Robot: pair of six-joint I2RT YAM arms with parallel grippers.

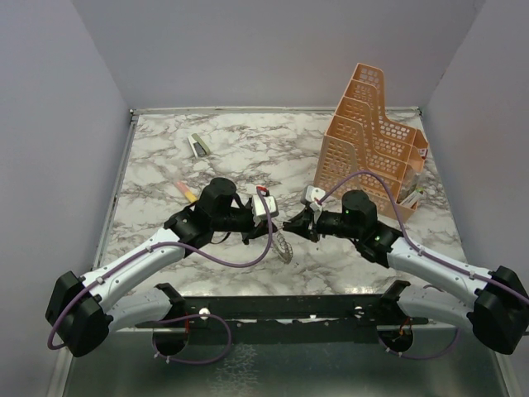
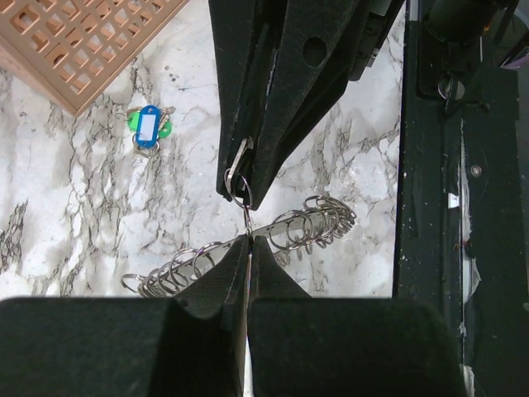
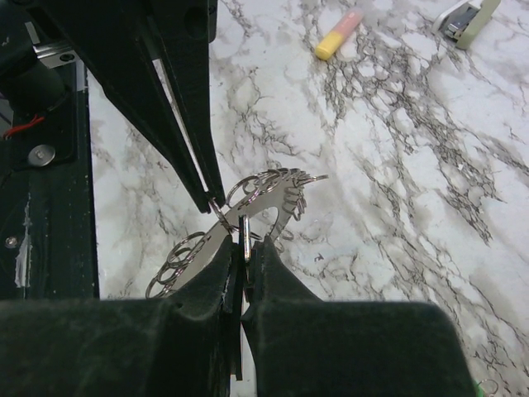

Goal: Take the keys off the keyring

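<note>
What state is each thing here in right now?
Left gripper: shut on the large thin dark-grey metal keyring.
Right gripper: shut on one of the small silvery metal keys.
Keyring: held between both grippers, keys on it.
Small blue-green plastic tag: lying flat, untouched.

Right gripper (image 3: 242, 245) is pinching one of the keys (image 3: 183, 253) between closed fingers, low over the marble table (image 3: 397, 207). Left gripper (image 3: 212, 197) is reaching in from upper left, tips clamping the keyring (image 3: 264, 184). A yellow-pink marker (image 3: 339, 35) is lying well beyond.
</note>
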